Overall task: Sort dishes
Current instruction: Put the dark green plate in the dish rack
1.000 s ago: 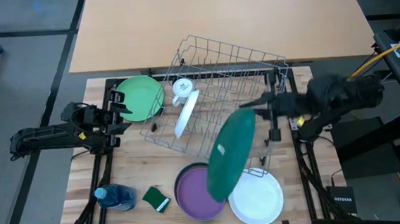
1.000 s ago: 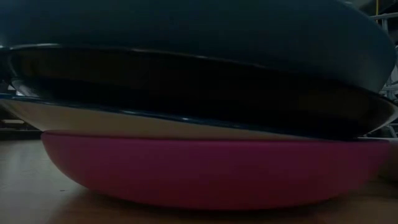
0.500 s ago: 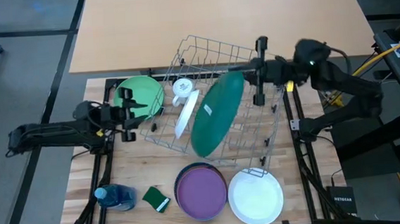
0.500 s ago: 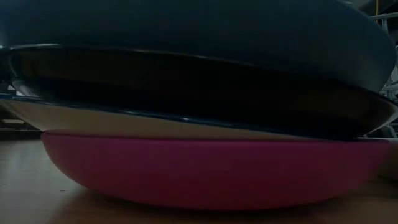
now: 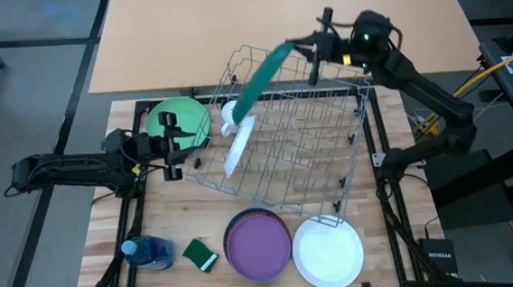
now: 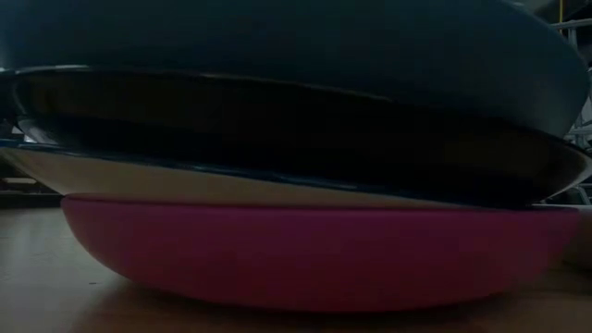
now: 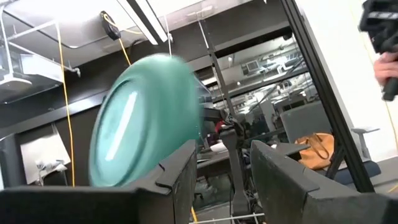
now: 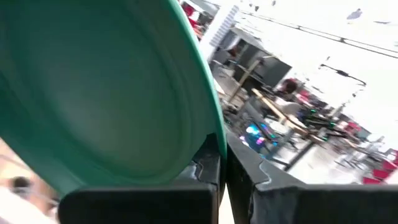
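My right gripper (image 5: 301, 44) was clamped shut on the rim of the dark green plate (image 5: 259, 76), holding it up on edge over the far corner of the wire dish rack (image 5: 330, 161), where the wooden table (image 5: 180, 217) meets the tan surface behind it. From above, the plate showed almost edge-on, a narrow green sliver slanting from my fingers down toward the small white mug (image 5: 233, 113) inside the rack. My own wrist camera showed the plate's hollow face (image 8: 99, 81) filling most of the view, its rim pinched between my two dark fingers (image 8: 208, 171). A white plate (image 5: 239, 146) stood tilted in the rack just beside the mug. My left gripper (image 5: 170, 141) was held high at the left side of the rack, next to the light green plate (image 5: 183, 121) that lay flat on the table; its fingers (image 7: 180, 174) stood apart with nothing between them, and past them I could see the dark green plate (image 7: 140, 118) raised in the air. At the near edge of the table sat a stack with a purple plate (image 5: 257, 244) on top, a second white plate (image 5: 329, 251) touching it on the right, a green sponge (image 5: 200, 254) and a blue bottle (image 5: 149, 251) to the left. The low camera was filled by that stack: a pink-purple plate (image 6: 314, 254) at the bottom, a pale one above, dark ones on top.
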Tool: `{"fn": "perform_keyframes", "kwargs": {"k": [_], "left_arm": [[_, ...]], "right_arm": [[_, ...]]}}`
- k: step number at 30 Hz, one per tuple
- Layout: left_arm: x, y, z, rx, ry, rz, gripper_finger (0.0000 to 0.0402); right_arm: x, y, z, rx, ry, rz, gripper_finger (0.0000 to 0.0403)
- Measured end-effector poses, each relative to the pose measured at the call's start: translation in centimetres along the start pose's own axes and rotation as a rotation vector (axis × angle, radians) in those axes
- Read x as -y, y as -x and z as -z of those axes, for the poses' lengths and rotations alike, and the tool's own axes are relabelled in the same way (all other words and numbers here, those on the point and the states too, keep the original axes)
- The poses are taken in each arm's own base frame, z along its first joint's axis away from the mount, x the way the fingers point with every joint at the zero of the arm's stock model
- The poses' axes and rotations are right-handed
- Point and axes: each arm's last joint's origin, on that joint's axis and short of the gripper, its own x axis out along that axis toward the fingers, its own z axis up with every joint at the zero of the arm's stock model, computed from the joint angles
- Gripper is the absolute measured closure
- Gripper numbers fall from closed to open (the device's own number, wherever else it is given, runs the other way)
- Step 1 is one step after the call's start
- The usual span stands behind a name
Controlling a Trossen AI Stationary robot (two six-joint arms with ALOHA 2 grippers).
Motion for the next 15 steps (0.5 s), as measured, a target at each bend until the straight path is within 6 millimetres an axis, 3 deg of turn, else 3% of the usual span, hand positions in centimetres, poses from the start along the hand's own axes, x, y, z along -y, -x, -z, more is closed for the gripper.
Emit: {"fn": "perform_keyframes", "kwargs": {"k": [6, 15], "left_arm": [[0.0, 0.0, 0.1, -0.005, -0.01, -0.001, 0.026], [0.0, 0.0, 0.3, -0.03, -0.079, 0.006, 0.026]], "right_arm": [[3.0, -1.2, 3.4, -0.018, 0.019, 0.082, 0.0391], [5.1, -2.6, 8.8, -0.1, 0.085, 0.043, 0.0391]]}}
